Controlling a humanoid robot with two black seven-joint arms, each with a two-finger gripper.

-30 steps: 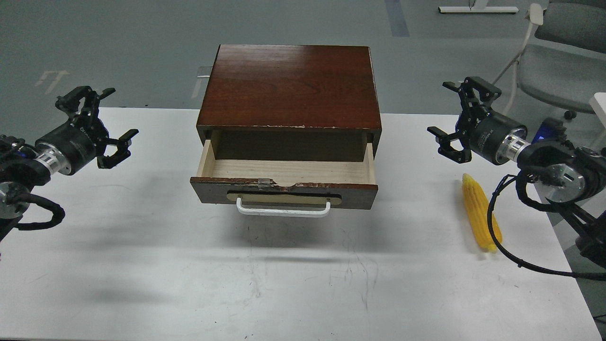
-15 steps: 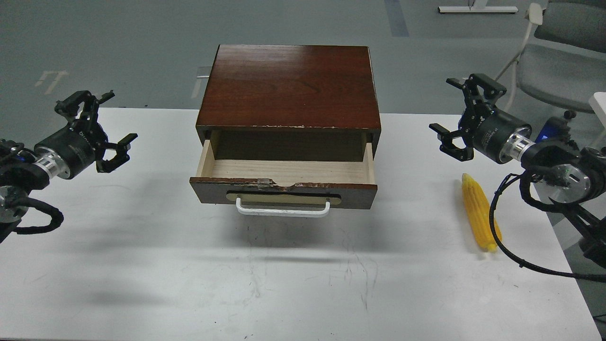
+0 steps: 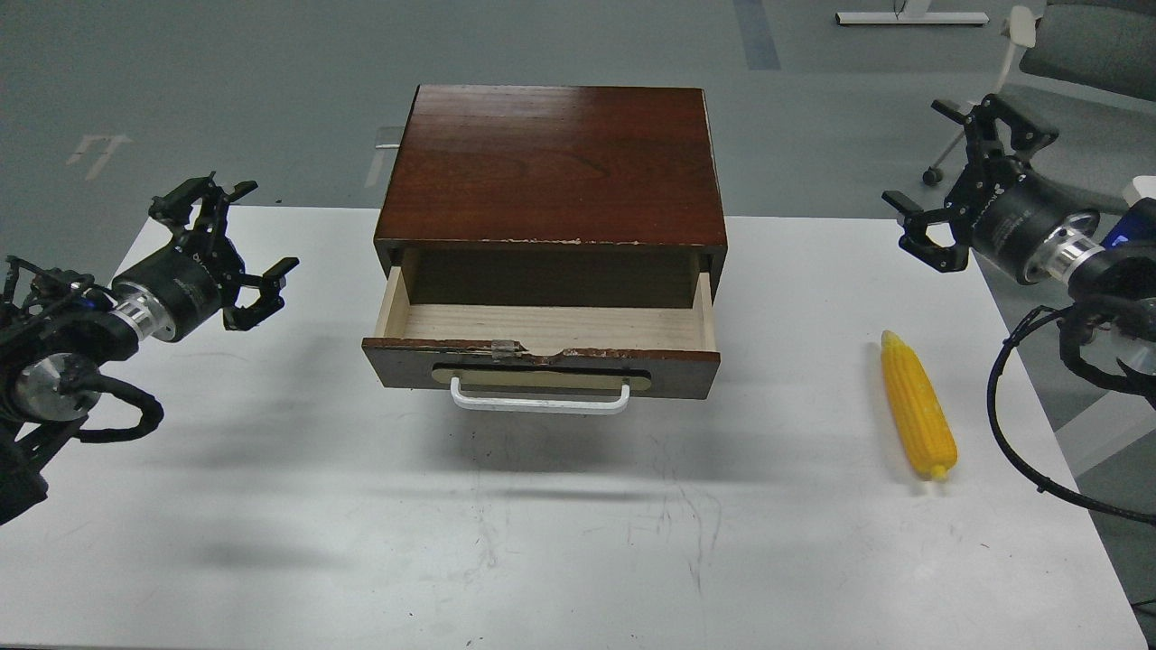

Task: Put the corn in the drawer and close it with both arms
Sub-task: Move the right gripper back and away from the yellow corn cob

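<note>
The yellow corn (image 3: 918, 406) lies on the white table (image 3: 578, 542) at the right, its stub end toward me. The drawer (image 3: 542, 348) of the reddish-brown wooden box (image 3: 553, 162) stands pulled open, its pale wood inside bare, with a white bar handle (image 3: 540, 400) on its front. My left gripper (image 3: 230, 244) is open and empty, left of the box above the table. My right gripper (image 3: 959, 176) is open and empty, raised beyond the table's right far corner, above and behind the corn.
A grey chair (image 3: 1075, 41) stands on the floor at the far right, behind my right arm. The right arm's black cable (image 3: 1011, 433) loops down beside the table's right edge, right of the corn.
My right gripper has moved up and to the right, away from the corn, which now shows whole. My left gripper has moved right, toward the box. Both stay open.
</note>
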